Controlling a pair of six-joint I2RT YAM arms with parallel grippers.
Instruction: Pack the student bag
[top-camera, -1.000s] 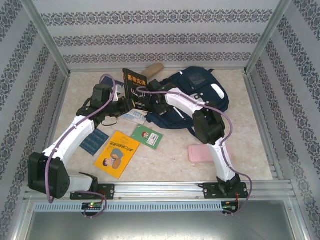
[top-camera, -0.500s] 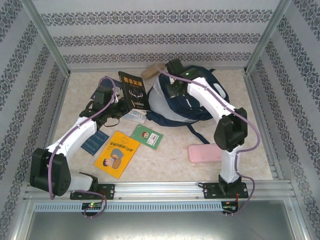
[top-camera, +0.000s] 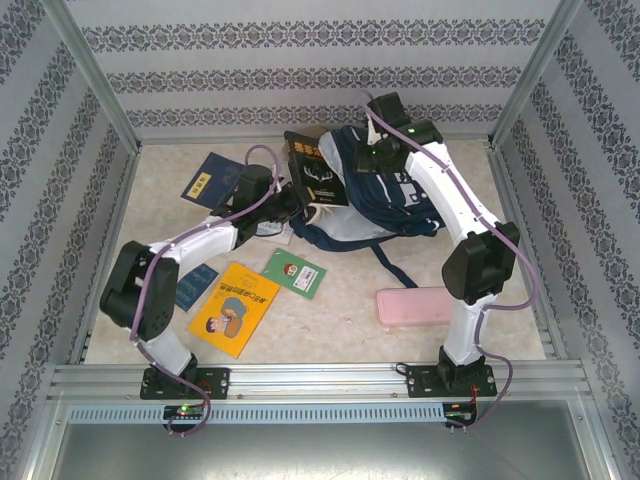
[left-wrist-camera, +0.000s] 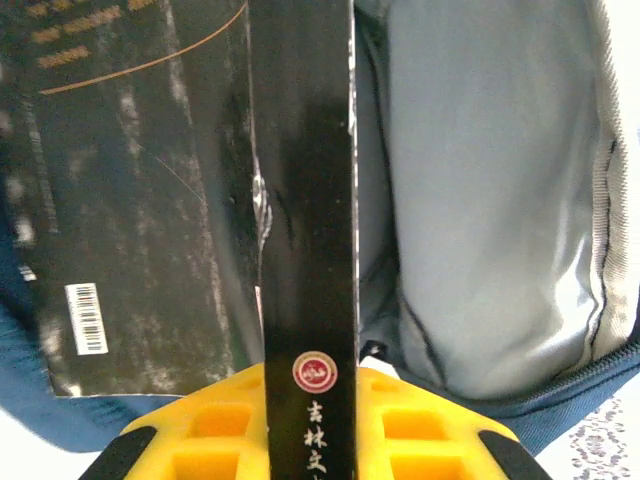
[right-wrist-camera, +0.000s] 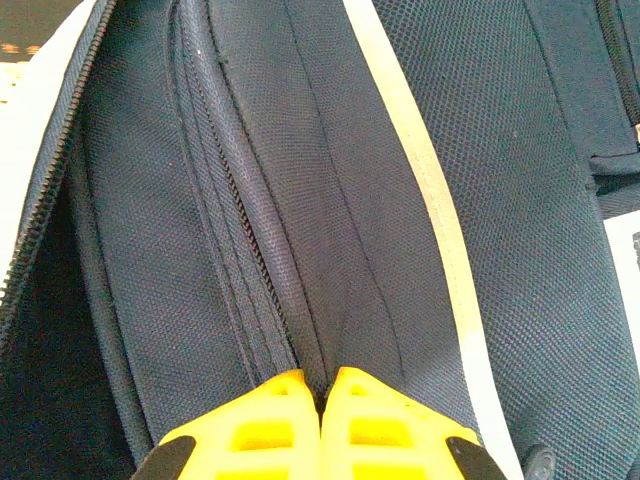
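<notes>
The black book (top-camera: 318, 172) has swung to the mouth of the student bag (top-camera: 415, 205), the left gripper (left-wrist-camera: 310, 388) clamped on its spine, while the right gripper (right-wrist-camera: 320, 380) pinches the limp fabric at the zipper seam, probably the firmest handhold.

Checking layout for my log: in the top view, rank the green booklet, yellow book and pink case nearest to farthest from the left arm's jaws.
1. green booklet, centre.
2. yellow book, left and nearer the front edge.
3. pink case, over on the right.

student bag (left-wrist-camera: 500, 200) gaping, black book (left-wrist-camera: 305, 200) in mouth
</notes>
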